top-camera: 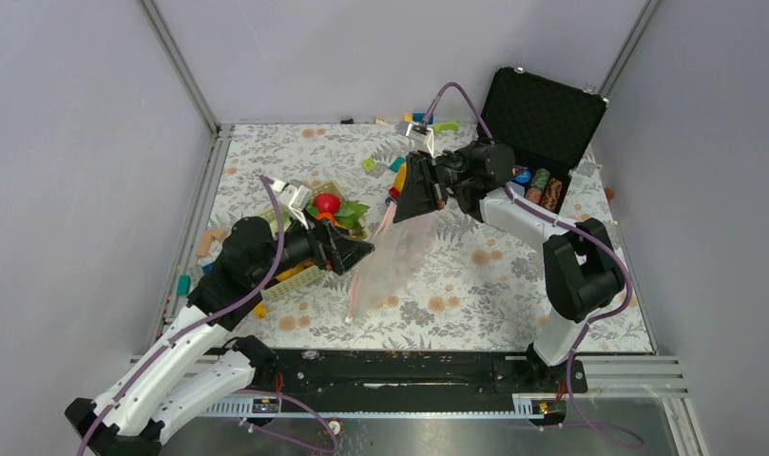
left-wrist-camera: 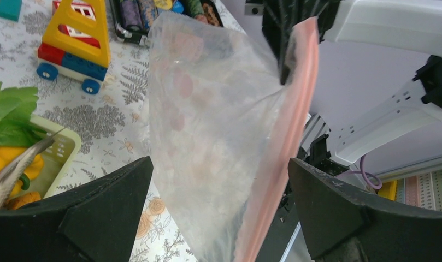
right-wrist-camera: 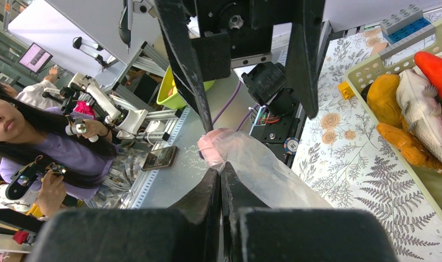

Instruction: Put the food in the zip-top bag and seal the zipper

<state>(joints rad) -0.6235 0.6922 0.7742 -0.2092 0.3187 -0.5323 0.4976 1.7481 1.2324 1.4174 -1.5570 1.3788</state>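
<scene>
The right gripper's two black fingers were pressed together, pinching a corner of the clear floppy plastic zip-top bag just at its bunched pink-red zipper strip. From that pinch the bag hung lifted and slanted, mouth end up at the right gripper and its lower end hanging in the air above the flower-patterned table.

The left gripper stood with its fingers spread wide, holding nothing. In its wrist view the bag filled the gap between them, with the zipper strip running down near the right-hand finger. Whether either finger touched the plastic could not be told.

No food lay in the bag. The red round toy fruit, green leafy pieces and a yellow toy piece sat in the pale green slatted basket, just beside the left gripper on its left. Farther off, a black open case stood at the table's far right corner, behind the right arm.
</scene>
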